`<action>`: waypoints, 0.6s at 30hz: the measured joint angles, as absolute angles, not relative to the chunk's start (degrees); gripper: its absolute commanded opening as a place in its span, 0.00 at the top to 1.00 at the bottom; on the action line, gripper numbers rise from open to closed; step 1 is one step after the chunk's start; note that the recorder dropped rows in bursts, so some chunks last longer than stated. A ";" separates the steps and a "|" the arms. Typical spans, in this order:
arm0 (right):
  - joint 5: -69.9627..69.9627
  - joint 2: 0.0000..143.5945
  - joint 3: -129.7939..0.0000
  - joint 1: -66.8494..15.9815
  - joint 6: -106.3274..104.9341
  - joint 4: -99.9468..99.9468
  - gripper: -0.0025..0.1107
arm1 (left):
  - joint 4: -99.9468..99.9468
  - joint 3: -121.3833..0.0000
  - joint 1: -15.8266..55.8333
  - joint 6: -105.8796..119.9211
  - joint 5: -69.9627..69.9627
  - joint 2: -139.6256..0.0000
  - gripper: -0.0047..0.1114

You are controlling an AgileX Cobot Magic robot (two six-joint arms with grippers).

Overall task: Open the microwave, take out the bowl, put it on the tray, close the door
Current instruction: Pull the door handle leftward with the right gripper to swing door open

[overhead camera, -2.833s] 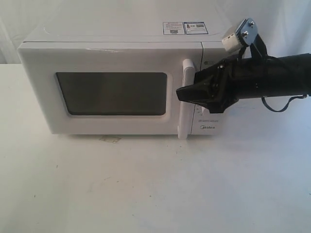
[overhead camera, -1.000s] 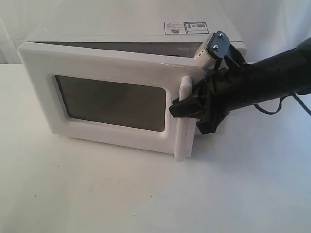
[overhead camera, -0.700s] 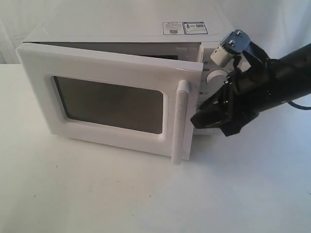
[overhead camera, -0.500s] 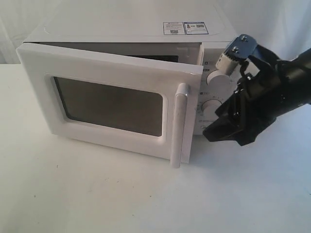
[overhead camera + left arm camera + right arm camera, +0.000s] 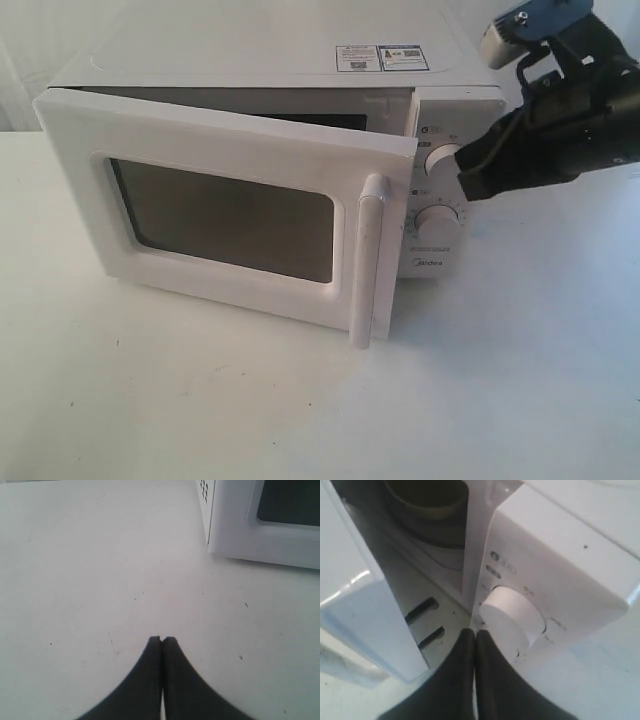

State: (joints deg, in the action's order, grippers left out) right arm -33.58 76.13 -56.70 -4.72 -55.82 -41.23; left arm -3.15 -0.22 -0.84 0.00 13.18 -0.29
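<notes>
Exterior view: the microwave (image 5: 250,60) sits on the white surface (image 5: 300,410) with its door (image 5: 200,150) standing partly open, the handle (image 5: 366,262) side out toward the camera. The right arm (image 5: 585,130) reaches in from the side, and its right jaws are pressed together with nothing between them. Their tip is just beside the upper dial (image 5: 440,160). The lower dial (image 5: 436,220) is just below the tip, and the handle is well off to the far side of the dials from it. The bowl cannot be made out here (the open door hides the cavity).

Left wrist view: the left jaws are closed tip to tip and hold nothing, over bare surface (image 5: 100,580). Ahead of them and off to one side is a lower corner of the door (image 5: 235,535), with the edge of its dark window (image 5: 290,500) and the vented side of the microwave (image 5: 204,490) behind it. Both are well apart from the jaws.

Right wrist view: the right jaws are closed and empty, with their tips close against the rim of the dial (image 5: 512,620); whether they touch it I cannot tell. Beyond the tips, through the gap beside the door's edge (image 5: 365,615), the bowl (image 5: 427,500) stands inside the dim cavity, well apart from the jaws. Two dark slots (image 5: 422,610) in the white front frame lie between the jaws and the bowl.
</notes>
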 measured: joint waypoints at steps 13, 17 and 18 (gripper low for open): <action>-38.22 79.40 -56.70 -4.72 -86.83 -69.66 0.98 | -3.15 -0.22 -0.84 0.00 13.18 -0.29 0.96; -49.01 80.93 -56.70 -4.72 -92.24 -71.85 0.98 | -3.15 -0.22 -0.84 0.00 13.18 -0.29 0.96; -50.95 80.92 -56.70 -4.72 -92.93 -71.38 0.98 | -3.15 -0.22 -0.84 0.00 13.18 -0.29 0.96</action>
